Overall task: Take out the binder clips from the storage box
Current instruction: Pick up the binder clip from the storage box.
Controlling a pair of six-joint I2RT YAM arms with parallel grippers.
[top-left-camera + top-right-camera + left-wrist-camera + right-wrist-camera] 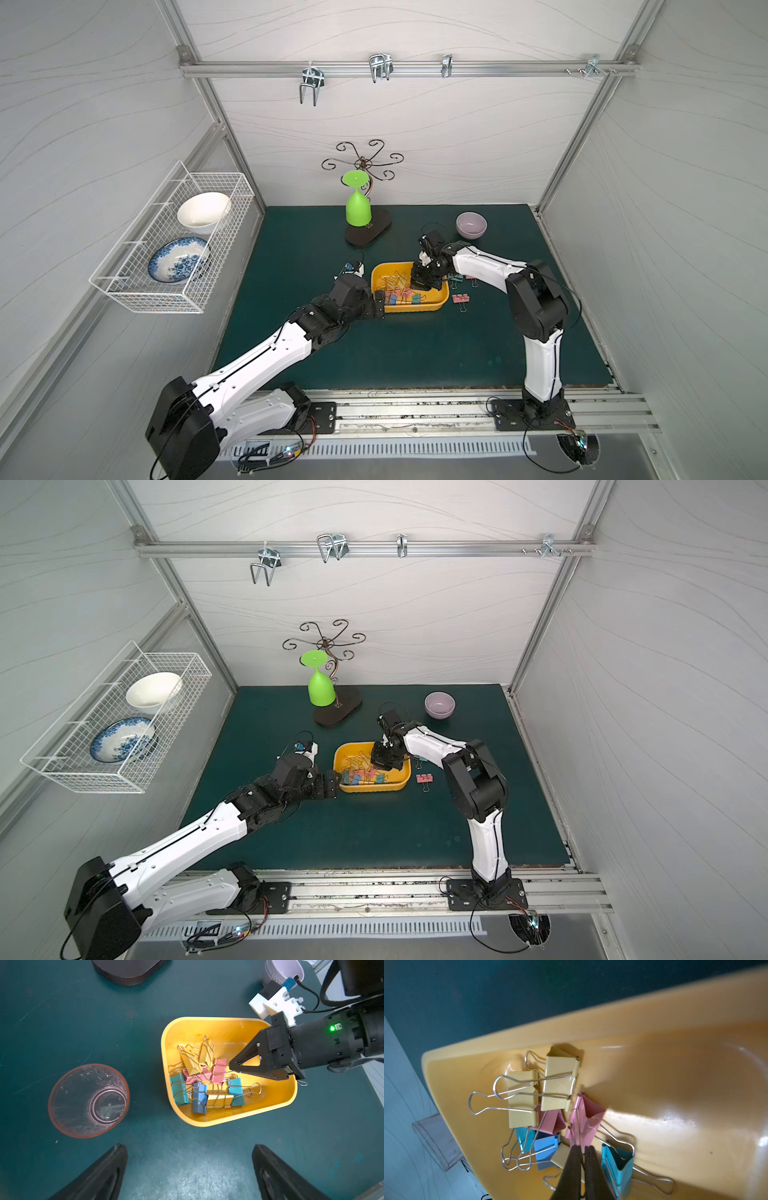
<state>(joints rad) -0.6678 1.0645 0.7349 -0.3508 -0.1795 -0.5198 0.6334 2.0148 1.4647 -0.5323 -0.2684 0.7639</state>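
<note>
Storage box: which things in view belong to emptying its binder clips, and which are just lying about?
Job: binder clips, storage box, right pincer.
Lying about: lilac bowl, green glass, wire basket, clear cup.

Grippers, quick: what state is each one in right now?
Left gripper: open, holding nothing.
Right gripper: shut on the pink binder clip by its wire handle, inside the storage box.

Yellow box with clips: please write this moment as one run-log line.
right end effector: shut on pink clip handle | left end effector: open, empty | yellow box: many clips inside
</note>
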